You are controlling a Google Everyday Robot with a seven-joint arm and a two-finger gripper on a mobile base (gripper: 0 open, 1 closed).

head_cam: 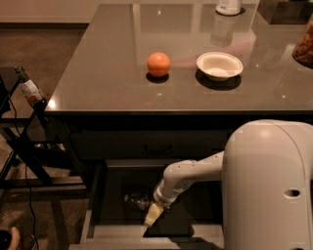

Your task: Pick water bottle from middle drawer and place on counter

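Note:
The middle drawer (98, 205) stands pulled open below the counter (107, 73), its dark floor showing. The water bottle (137, 200) lies on its side on the drawer floor, a clear crinkly shape left of the arm. My gripper (152, 215) reaches down into the drawer on the white arm, its pale fingertip just right of and in front of the bottle. I cannot tell whether it touches the bottle.
An orange (159, 64) and a white bowl (219, 65) sit on the counter, a white container (228, 7) at its far edge. A black metal rack (24, 146) with a dark-necked bottle (28, 88) stands at left. My white arm housing (269, 185) fills the lower right.

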